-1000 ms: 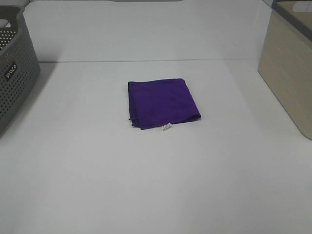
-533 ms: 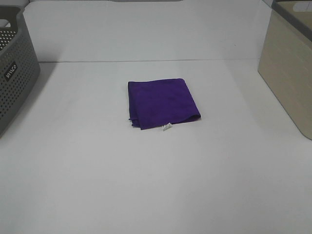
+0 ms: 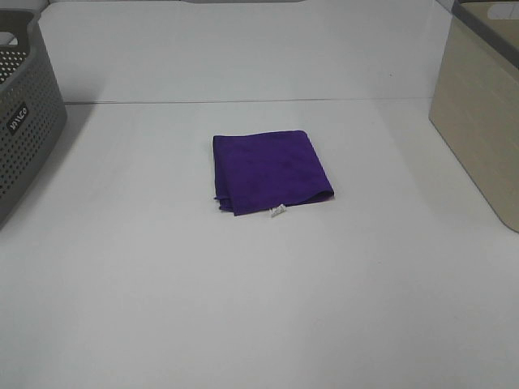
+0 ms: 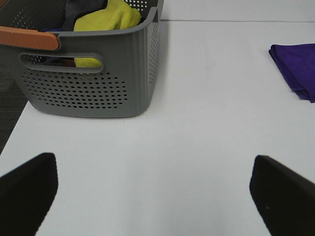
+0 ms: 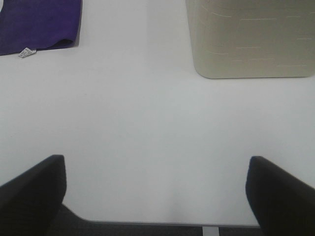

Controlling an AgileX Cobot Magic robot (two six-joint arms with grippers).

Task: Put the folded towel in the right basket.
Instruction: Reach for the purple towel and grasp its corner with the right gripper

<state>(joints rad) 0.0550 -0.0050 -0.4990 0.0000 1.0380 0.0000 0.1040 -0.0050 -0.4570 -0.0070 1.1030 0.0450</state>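
Observation:
A folded purple towel (image 3: 270, 170) with a small white tag lies flat in the middle of the white table. Its edge also shows in the left wrist view (image 4: 297, 69) and its tagged corner in the right wrist view (image 5: 38, 24). The right basket (image 3: 478, 105) is beige and stands at the table's right edge; it also shows in the right wrist view (image 5: 251, 37). My left gripper (image 4: 155, 196) is open and empty, well short of the towel. My right gripper (image 5: 155, 196) is open and empty near the table's front edge. Neither arm shows in the high view.
A grey perforated basket (image 3: 24, 113) stands at the left edge; in the left wrist view (image 4: 93, 73) it holds a yellow cloth (image 4: 106, 19) and darker items. The table's front edge (image 5: 147, 222) shows in the right wrist view.

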